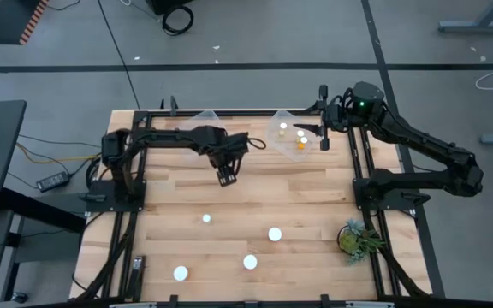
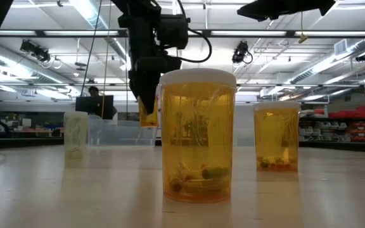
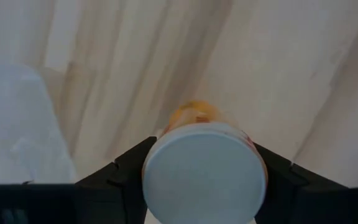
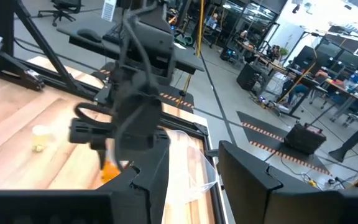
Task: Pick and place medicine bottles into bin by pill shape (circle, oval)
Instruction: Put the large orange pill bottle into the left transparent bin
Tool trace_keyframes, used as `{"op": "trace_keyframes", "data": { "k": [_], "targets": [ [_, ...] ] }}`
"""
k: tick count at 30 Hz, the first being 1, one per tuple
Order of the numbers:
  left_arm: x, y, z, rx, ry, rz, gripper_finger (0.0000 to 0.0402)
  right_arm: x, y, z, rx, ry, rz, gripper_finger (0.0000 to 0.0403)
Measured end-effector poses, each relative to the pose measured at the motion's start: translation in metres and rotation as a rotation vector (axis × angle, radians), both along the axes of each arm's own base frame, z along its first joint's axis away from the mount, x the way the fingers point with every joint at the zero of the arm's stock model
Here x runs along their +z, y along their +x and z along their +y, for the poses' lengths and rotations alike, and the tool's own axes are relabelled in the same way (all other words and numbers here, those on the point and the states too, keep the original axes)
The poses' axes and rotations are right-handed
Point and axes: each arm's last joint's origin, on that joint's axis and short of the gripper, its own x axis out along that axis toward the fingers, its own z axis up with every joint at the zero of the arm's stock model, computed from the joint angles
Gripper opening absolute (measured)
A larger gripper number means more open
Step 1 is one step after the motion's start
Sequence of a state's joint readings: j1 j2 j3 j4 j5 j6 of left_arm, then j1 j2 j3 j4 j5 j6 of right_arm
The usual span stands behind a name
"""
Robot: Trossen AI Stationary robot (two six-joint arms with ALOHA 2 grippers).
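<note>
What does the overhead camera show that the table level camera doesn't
Only the high view shows the bottles in one of the two clear bins at the table's far edge, the green plant, the right tool over the right bin, and four white caps spread across the near half of the table.

Only the low view shows the pills lying inside the nearest amber bottle and the room behind.

Both show the left tool above the table, holding a bottle.
</note>
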State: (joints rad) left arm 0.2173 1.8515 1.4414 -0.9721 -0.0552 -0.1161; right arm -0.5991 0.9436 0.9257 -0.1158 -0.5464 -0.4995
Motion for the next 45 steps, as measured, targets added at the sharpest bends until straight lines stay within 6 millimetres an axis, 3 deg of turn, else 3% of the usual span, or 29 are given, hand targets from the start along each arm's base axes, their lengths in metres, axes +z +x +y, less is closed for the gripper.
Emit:
{"op": "trace_keyframes", "data": {
  "k": [14, 24, 38, 45],
  "targets": [
    [-0.001, -0.023, 0.043, 0.073, -0.018, 0.096, 0.0220, 0.001, 0.000, 0.000, 0.007, 0.015, -0.008, 0.0147],
    [0.022, -0.042, 0.062, 0.133, 0.011, 0.048, 0.0212, 0.001, 0.000, 0.000, 0.007, 0.013, -0.013, 0.0147],
    [0.028, -0.071, 0.128, 0.325, 0.110, -0.029, 0.0214, 0.001, 0.000, 0.001, 0.037, 0.017, -0.012, 0.0147],
    [0.029, -0.081, 0.145, 0.394, 0.121, -0.050, 0.0216, 0.001, 0.000, 0.001, 0.035, 0.026, -0.012, 0.0147]
  ]
}}
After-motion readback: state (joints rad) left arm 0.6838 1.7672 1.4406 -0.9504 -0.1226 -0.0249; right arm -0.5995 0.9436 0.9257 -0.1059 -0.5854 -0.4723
